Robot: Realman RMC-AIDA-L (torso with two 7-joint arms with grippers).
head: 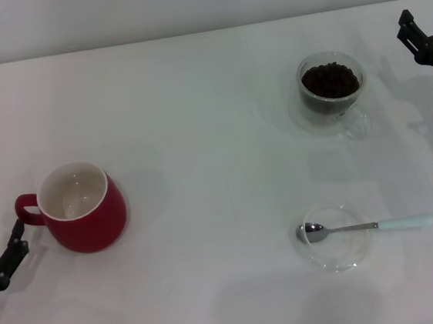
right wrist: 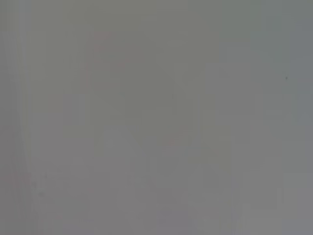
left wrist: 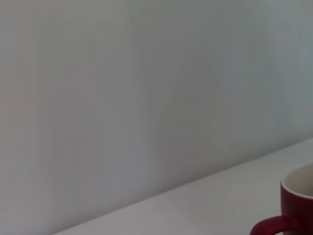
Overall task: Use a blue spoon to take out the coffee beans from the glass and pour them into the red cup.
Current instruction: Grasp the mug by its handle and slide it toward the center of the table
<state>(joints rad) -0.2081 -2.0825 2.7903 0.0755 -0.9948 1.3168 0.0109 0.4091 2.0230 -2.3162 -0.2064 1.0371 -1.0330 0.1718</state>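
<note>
The red cup (head: 83,208) stands empty at the table's left, its handle turned toward my left gripper (head: 10,247), which sits just beside that handle near the left edge. The cup's rim and handle also show in the left wrist view (left wrist: 296,205). The glass (head: 332,92), holding a heap of coffee beans (head: 330,80), stands at the back right. The blue spoon (head: 367,227) lies with its bowl on a flat clear saucer (head: 339,253) at the front right, handle pointing right. My right gripper (head: 422,38) is at the far right edge, beside the glass and apart from it.
The white table (head: 196,118) runs back to a pale wall. The right wrist view shows only a blank grey surface.
</note>
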